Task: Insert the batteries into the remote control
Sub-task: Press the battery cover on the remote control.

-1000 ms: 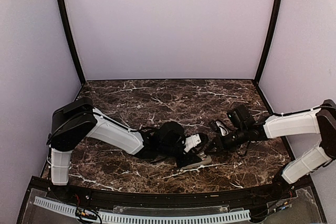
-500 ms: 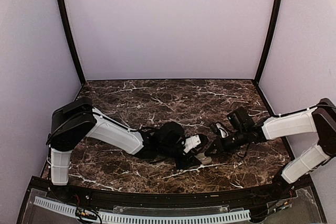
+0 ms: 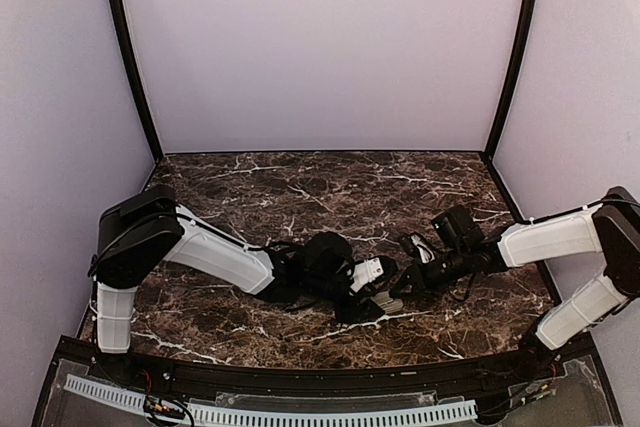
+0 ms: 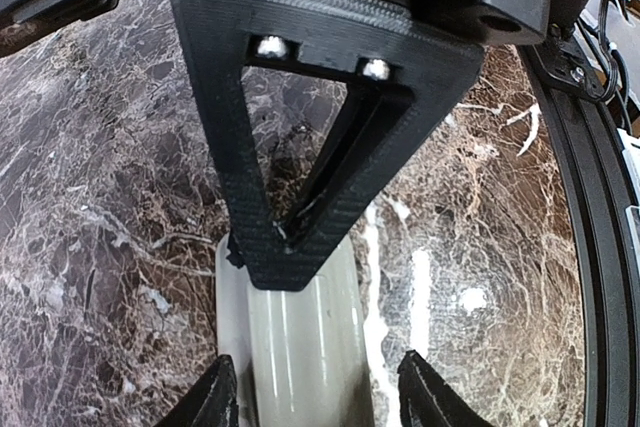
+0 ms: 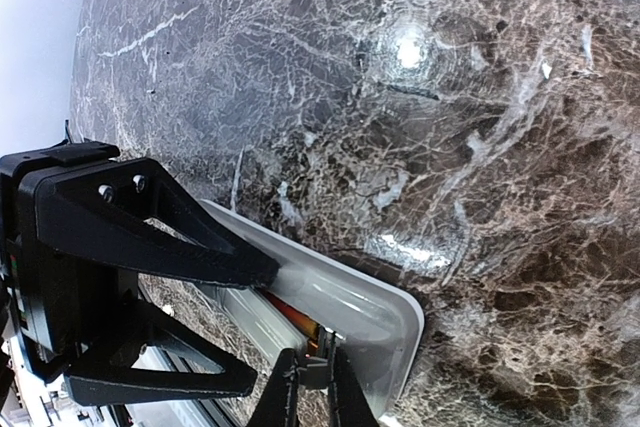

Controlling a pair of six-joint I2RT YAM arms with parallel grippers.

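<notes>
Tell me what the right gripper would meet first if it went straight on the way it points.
Most likely the reddish battery lying in the open bay of the remote control. The right gripper has its tips right by it, though whether they already touch is unclear.

Arms (image 3: 220, 252): two.
Grippers: two, the left gripper (image 4: 315, 397) and the right gripper (image 5: 310, 392). Two fingers (image 5: 278, 402) each, four in all.
Remote control (image 5: 370, 312): one.
Batteries: one reddish battery (image 5: 290, 314) seen in the remote's open bay; a second cannot be made out.
Surface (image 3: 300, 182): one, marbled.
</notes>
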